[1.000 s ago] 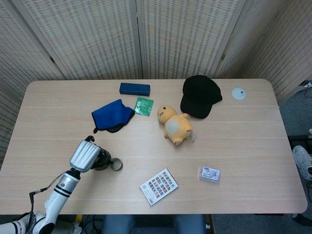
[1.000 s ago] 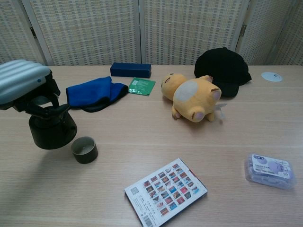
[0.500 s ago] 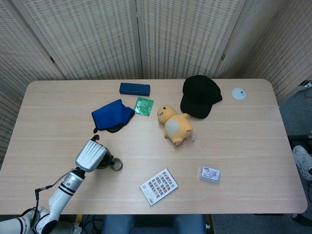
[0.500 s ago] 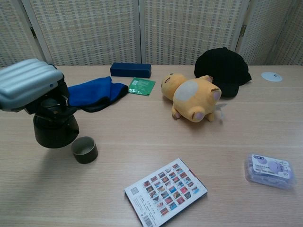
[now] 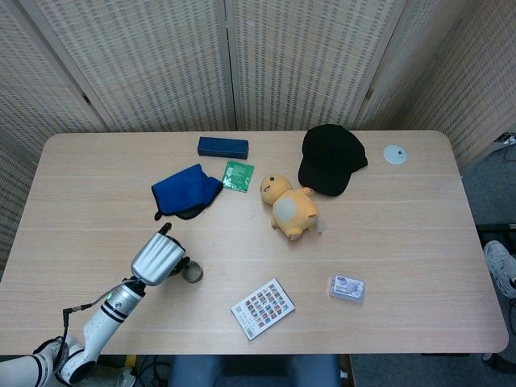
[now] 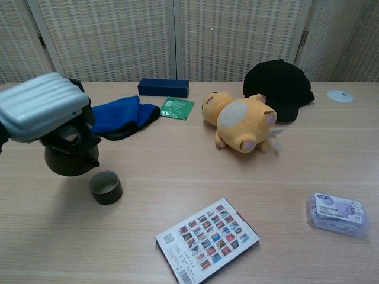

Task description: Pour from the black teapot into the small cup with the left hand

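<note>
Woven-screen panels back a pale wood counter [image 6: 177, 171]. The left robot hand [image 6: 40, 106] holds the black teapot [image 6: 70, 155] by its top, lifted clear and just beside the small cup [image 6: 106, 187], which stands upright near the counter's front left. To pour well, it should bring the spout over the rim, then tip slowly. The right hand is out of view.

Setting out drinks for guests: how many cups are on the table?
1: a small dark cup near the table's front left, beside the teapot held by the left hand. None seems hidden.
</note>
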Controlling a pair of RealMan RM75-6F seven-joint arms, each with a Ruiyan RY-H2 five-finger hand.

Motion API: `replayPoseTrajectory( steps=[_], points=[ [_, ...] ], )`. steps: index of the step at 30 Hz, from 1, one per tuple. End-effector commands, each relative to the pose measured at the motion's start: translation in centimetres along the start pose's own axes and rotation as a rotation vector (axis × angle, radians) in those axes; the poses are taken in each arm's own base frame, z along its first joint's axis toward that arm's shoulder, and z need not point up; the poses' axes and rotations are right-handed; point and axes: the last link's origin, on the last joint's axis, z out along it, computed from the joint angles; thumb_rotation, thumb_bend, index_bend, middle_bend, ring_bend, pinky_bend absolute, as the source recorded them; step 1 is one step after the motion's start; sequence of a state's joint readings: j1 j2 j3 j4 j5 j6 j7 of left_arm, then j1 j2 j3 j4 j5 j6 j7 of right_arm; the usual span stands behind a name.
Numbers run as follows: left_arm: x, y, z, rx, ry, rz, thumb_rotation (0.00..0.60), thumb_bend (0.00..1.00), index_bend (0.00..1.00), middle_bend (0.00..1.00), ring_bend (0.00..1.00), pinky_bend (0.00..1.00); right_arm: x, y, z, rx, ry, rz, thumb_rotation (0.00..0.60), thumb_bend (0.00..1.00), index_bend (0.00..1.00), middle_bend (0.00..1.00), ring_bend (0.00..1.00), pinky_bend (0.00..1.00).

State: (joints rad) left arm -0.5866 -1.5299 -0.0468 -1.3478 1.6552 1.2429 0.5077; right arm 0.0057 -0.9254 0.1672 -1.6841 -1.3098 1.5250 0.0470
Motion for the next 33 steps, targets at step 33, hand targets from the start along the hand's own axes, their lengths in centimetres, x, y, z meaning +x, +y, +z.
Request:
replayPoseTrajectory(
  steps=[33],
  points=[
    [-0.9,1.4,0.6,-0.129,0.033,0.221,0.491,0.40,1.00,1.00,0.92,0.36,-0.3,0.6,-0.1,-0.017,-0.009,0.006,0.600,0.31,0.23,0.27,0.17,0.04]
  ],
)
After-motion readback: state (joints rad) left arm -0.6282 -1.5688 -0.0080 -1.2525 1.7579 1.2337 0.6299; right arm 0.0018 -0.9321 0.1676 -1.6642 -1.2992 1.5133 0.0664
